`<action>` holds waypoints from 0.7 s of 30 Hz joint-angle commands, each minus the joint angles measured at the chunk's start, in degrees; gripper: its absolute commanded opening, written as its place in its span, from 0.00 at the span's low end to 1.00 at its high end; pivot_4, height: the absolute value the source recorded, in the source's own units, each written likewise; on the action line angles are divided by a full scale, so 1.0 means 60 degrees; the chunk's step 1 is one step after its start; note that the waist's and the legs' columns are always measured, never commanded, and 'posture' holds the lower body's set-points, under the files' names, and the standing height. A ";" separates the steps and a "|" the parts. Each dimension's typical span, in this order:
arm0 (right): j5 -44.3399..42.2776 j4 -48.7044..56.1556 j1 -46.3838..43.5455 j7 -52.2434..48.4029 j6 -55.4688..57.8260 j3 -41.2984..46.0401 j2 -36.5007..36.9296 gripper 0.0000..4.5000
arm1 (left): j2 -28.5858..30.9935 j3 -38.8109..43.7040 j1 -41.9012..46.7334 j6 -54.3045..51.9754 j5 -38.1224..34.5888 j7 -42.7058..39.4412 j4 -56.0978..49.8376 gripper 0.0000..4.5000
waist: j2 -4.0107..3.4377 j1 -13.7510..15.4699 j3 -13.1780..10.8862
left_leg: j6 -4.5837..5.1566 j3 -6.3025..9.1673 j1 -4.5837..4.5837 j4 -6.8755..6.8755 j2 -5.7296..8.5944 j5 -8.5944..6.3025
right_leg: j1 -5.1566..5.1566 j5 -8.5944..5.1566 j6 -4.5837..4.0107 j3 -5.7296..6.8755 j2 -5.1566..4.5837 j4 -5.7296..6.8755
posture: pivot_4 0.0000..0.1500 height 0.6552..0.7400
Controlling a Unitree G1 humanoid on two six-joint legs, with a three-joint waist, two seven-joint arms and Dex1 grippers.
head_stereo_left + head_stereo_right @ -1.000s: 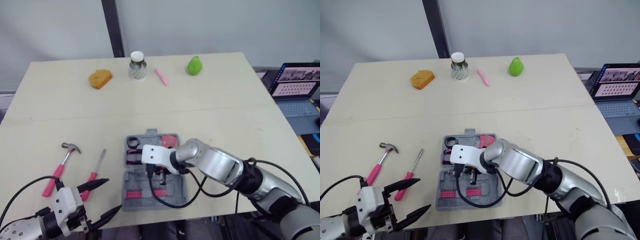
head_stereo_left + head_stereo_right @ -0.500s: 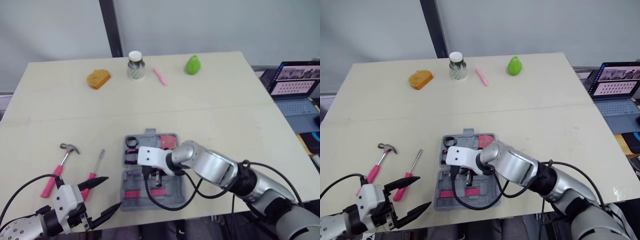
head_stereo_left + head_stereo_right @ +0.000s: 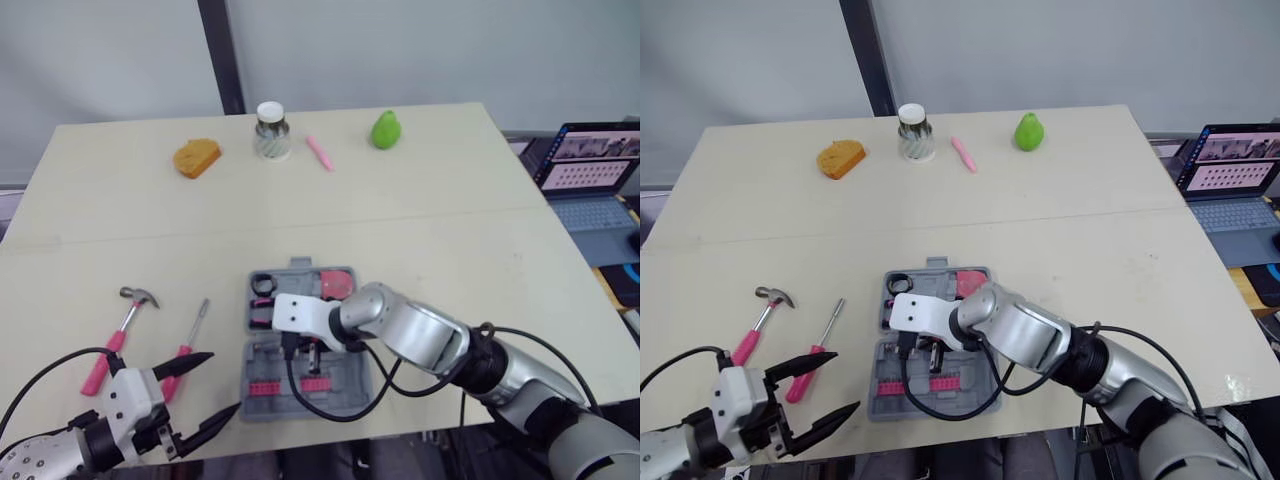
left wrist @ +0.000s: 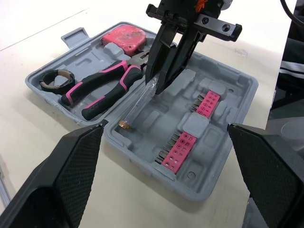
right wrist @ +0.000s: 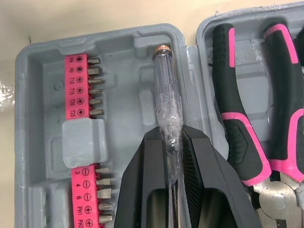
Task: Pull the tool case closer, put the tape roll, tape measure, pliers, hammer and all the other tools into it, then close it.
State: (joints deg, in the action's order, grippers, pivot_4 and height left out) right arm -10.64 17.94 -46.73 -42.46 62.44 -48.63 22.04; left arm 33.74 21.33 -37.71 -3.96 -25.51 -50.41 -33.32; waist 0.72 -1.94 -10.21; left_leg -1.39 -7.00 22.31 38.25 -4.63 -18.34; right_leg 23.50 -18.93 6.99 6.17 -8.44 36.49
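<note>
The grey tool case (image 3: pixel 345 385) lies open near the table's front edge. Its far half holds the black tape roll (image 3: pixel 265 285), the pink tape measure (image 3: pixel 338 283) and the pink-and-black pliers (image 4: pixel 102 90). Its near half holds pink bit strips (image 5: pixel 88 85). My right gripper (image 4: pixel 154 83) is shut on a clear-handled screwdriver (image 5: pixel 166 95), which slants down with its brass cap by the case's hinge. The hammer (image 3: pixel 120 335) and a pink-handled screwdriver (image 3: pixel 188 345) lie on the table left of the case. My left gripper (image 3: pixel 222 383) hangs open by the front edge, near them.
Along the table's far edge stand an orange sponge-like piece (image 3: pixel 197 157), a jar with a white lid (image 3: pixel 270 130), a pink pen (image 3: pixel 319 152) and a green pear (image 3: pixel 385 129). A laptop (image 3: pixel 590 170) sits beyond the table's right side.
My right gripper has shifted slightly left over the case, still holding the clear screwdriver. The left gripper has barely moved and stays open.
</note>
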 commanded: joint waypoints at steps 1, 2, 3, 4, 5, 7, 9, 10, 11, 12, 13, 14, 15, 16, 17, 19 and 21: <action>0.0035 0.0225 0.0028 -0.0095 -0.0150 0.0010 -0.0134 0.01 | 0.0010 0.0130 -0.0080 0.0026 -0.0164 0.0012 -0.0358 1.00 | 0.0000 0.0000 0.0000 | 0.0000 0.0000 0.0000 0.0000 0.0000 0.0000 | 0.0000 0.0000 0.0000 0.0000 0.0000 0.0000 | 1.00 1.00; 0.0043 0.0212 0.0033 -0.0090 -0.0156 0.0010 -0.0152 0.01 | 0.0010 0.0135 -0.0073 0.0020 -0.0159 0.0015 -0.0355 1.00 | 0.0000 0.0000 0.0000 | 0.0000 0.0000 0.0000 0.0000 0.0000 0.0000 | 0.0000 0.0000 0.0000 0.0000 0.0000 0.0000 | 1.00 1.00; 0.0051 0.0204 0.0037 -0.0092 -0.0167 0.0002 -0.0164 0.01 | 0.0008 0.0140 -0.0067 0.0015 -0.0158 0.0019 -0.0352 1.00 | 0.0000 0.0001 0.0000 | 0.0000 -0.0001 0.0000 0.0000 0.0000 0.0000 | 0.0000 0.0000 0.0000 0.0000 0.0000 0.0000 | 1.00 1.00; 0.0057 0.0191 0.0040 -0.0087 -0.0178 0.0005 -0.0180 0.01 | 0.0007 0.0141 -0.0060 0.0009 -0.0154 0.0025 -0.0351 1.00 | 0.0000 0.0001 0.0000 | 0.0000 0.0000 0.0000 0.0000 0.0000 0.0000 | 0.0000 0.0000 0.0000 0.0000 0.0000 0.0000 | 1.00 1.00; 0.0061 0.0187 0.0042 -0.0086 -0.0184 0.0004 -0.0187 0.01 | 0.0005 0.0140 -0.0058 0.0003 -0.0151 0.0030 -0.0352 1.00 | 0.0000 0.0001 0.0000 | 0.0000 -0.0001 0.0000 0.0000 0.0000 0.0000 | 0.0000 0.0000 0.0000 0.0000 0.0000 0.0000 | 1.00 1.00; 0.0078 0.0149 0.0045 -0.0069 -0.0205 0.0007 -0.0216 0.01 | 0.0004 0.0137 -0.0041 -0.0007 -0.0146 0.0042 -0.0355 1.00 | 0.0000 0.0000 0.0000 | 0.0000 -0.0001 0.0000 0.0000 0.0000 0.0000 | 0.0000 0.0000 0.0000 0.0000 0.0000 0.0000 | 1.00 1.00; 0.0107 0.0117 0.0048 -0.0077 -0.0234 -0.0008 -0.0223 0.01 | 0.0009 0.0124 -0.0022 -0.0010 -0.0133 0.0050 -0.0355 1.00 | 0.0000 0.0000 0.0000 | 0.0000 -0.0001 0.0000 0.0000 0.0000 0.0000 | 0.0000 0.0000 0.0000 0.0000 0.0000 0.0000 | 1.00 1.00; 0.0124 0.0106 0.0053 -0.0083 -0.0241 -0.0013 -0.0228 0.01 | 0.0011 0.0121 -0.0018 -0.0012 -0.0132 0.0052 -0.0354 1.00 | 0.0000 0.0001 0.0000 | 0.0000 -0.0001 0.0000 0.0000 0.0000 0.0000 | 0.0001 0.0000 0.0000 0.0000 0.0000 0.0000 | 1.00 1.00; 0.0137 0.0101 0.0061 -0.0088 -0.0247 -0.0016 -0.0230 0.01 | 0.0015 0.0122 -0.0015 -0.0012 -0.0131 0.0053 -0.0353 1.00 | 0.0000 0.0001 0.0000 | -0.0001 -0.0001 0.0000 0.0000 0.0000 0.0000 | 0.0001 0.0000 0.0000 0.0000 0.0000 0.0001 | 1.00 1.00; 0.0147 0.0092 0.0071 -0.0084 -0.0254 -0.0016 -0.0238 0.01 | 0.0017 0.0122 -0.0011 -0.0016 -0.0130 0.0056 -0.0347 1.00 | 0.0000 0.0001 0.0000 | 0.0000 -0.0001 0.0000 0.0000 0.0000 0.0000 | 0.0001 0.0000 0.0000 0.0000 0.0000 0.0000 | 1.00 1.00; 0.0152 0.0084 0.0082 -0.0080 -0.0258 -0.0019 -0.0244 0.01 | 0.0022 0.0121 -0.0009 -0.0010 -0.0119 0.0054 -0.0342 1.00 | 0.0000 0.0001 0.0000 | 0.0000 -0.0001 0.0000 0.0000 0.0000 0.0000 | 0.0000 0.0000 0.0000 0.0000 0.0000 0.0000 | 1.00 1.00; 0.0157 0.0076 0.0090 -0.0078 -0.0269 -0.0026 -0.0245 0.01 | 0.0024 0.0120 -0.0005 -0.0011 -0.0116 0.0055 -0.0337 1.00 | 0.0000 0.0001 0.0000 | -0.0001 -0.0001 0.0000 0.0000 0.0000 0.0000 | 0.0000 0.0000 0.0000 0.0000 0.0000 0.0000 | 1.00 1.00; 0.0161 0.0072 0.0101 -0.0076 -0.0280 -0.0034 -0.0249 0.01 | 0.0024 0.0116 0.0002 -0.0013 -0.0113 0.0060 -0.0335 1.00 | 0.0000 0.0001 0.0000 | -0.0001 -0.0001 0.0000 0.0000 0.0000 0.0000 | 0.0001 0.0000 0.0000 0.0000 0.0000 0.0001 | 1.00 1.00; 0.0165 0.0064 0.0111 -0.0074 -0.0292 -0.0039 -0.0257 0.01 | 0.0026 0.0111 0.0015 -0.0013 -0.0109 0.0064 -0.0330 1.00 | 0.0000 0.0000 0.0000 | -0.0001 -0.0002 0.0000 0.0000 0.0000 0.0000 | 0.0001 0.0000 0.0000 0.0000 0.0000 0.0001 | 1.00 1.00; 0.0167 0.0059 0.0121 -0.0074 -0.0302 -0.0049 -0.0263 0.01 | 0.0028 0.0106 0.0027 -0.0017 -0.0105 0.0068 -0.0325 1.00 | 0.0000 -0.0001 0.0000 | 0.0000 -0.0001 0.0000 0.0000 0.0000 0.0000 | 0.0001 0.0000 0.0000 0.0000 0.0000 0.0001 | 1.00 1.00; 0.0171 0.0047 0.0141 -0.0074 -0.0322 -0.0078 -0.0279 0.01 | 0.0028 0.0104 0.0045 -0.0019 -0.0100 0.0075 -0.0316 1.00 | 0.0000 -0.0001 0.0000 | -0.0001 -0.0002 0.0000 0.0000 0.0000 0.0000 | 0.0001 0.0000 0.0000 0.0000 0.0000 0.0001 | 1.00 1.00; 0.0187 0.0026 0.0161 -0.0070 -0.0346 -0.0101 -0.0293 0.01 | 0.0027 0.0106 0.0054 -0.0013 -0.0085 0.0077 -0.0307 1.00 | 0.0000 -0.0002 0.0000 | -0.0001 -0.0002 0.0000 0.0000 0.0000 0.0000 | 0.0001 0.0000 0.0000 0.0000 0.0000 0.0001 | 1.00 1.00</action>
State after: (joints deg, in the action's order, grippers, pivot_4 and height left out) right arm -9.91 17.49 -46.03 -42.48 61.26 -49.05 21.12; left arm 33.74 21.38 -37.18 -4.27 -25.51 -50.15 -33.32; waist 0.72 -1.96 -10.21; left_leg -1.40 -7.01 22.31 38.25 -4.63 -18.35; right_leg 23.50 -18.93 6.99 6.17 -8.44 36.50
